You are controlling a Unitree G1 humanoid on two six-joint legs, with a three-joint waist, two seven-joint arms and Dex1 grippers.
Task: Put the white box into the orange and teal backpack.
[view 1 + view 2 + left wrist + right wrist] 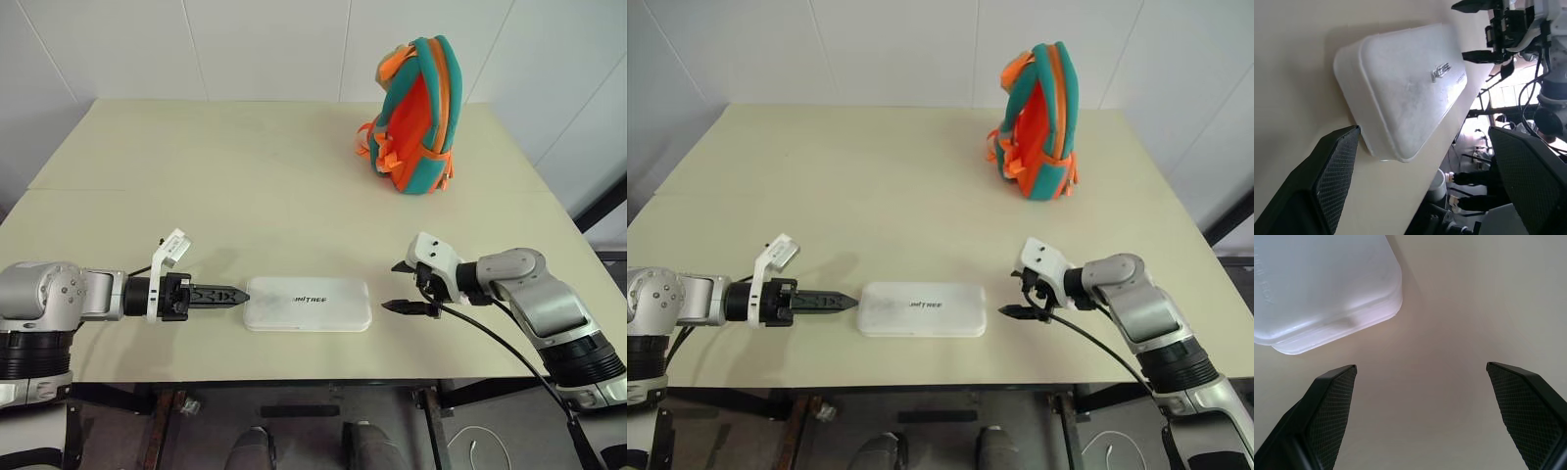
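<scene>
The white box (308, 304) lies flat near the table's front edge, dark lettering on its top. My left gripper (225, 295) points at its left end, a short gap away, and is open; in the left wrist view its fingers (1327, 171) stand wide before the box (1400, 93). My right gripper (394, 286) is open just off the box's right end, empty; the right wrist view shows a corner of the box (1327, 289) ahead of its spread fingers (1327, 401). The orange and teal backpack (419, 117) stands upright at the table's far right.
The cream table (225, 176) reaches back to a white wall. Its front edge runs just below the box. A black cable (500, 343) hangs from my right arm past that edge. Bare tabletop lies between the box and the backpack.
</scene>
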